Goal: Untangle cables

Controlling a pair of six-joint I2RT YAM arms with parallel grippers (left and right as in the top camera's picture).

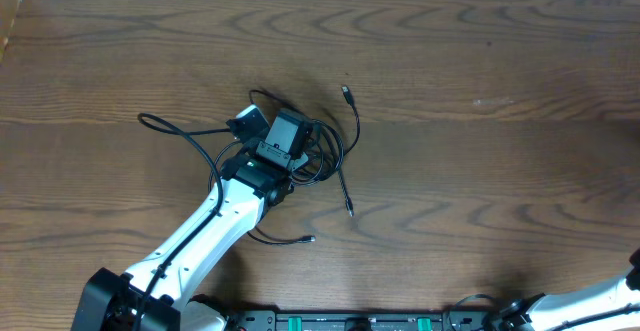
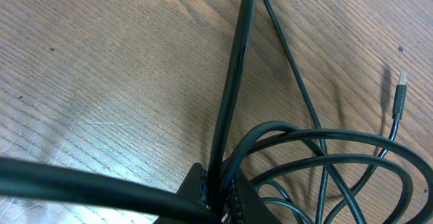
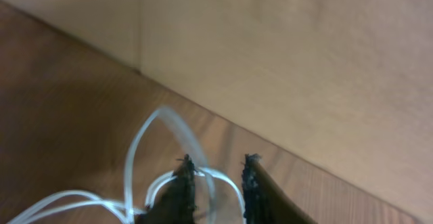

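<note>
Not much progress to report, from what I'm seeing. The black cables [image 1: 328, 161] are sitting in one loopy knot in the middle of the tabletop [image 1: 500, 71]. A few plug ends are poking out of it at roughly 1, 5 and 6 o'clock, and one loose loop is trailing off toward 10 o'clock. So I'd say pretty much all the real separating is left to do on that pile.

The left pincer [image 2: 216, 200] is parked right on top of the knot and is pinching down tight on one black strand [image 2: 233, 82]. That strand is running straight away from the tips toward 12 o'clock in the wrist view. The rest of the loops are piling up at the pincer's 3 to 4 o'clock, with one plug [image 2: 400, 92] lying out at 3 o'clock, well apart.

The right pincer [image 3: 218, 164] is hanging out way off at the tabletop's 5 o'clock corner. Its jaws are standing a little apart, narrow but clearly not clamped. The white cable [image 3: 162, 112] is looping up at its 10 to 11 o'clock and crossing through the gap between the tips. It's blurry, so I can't tell whether it's resting on a finger or just draping there.
</note>
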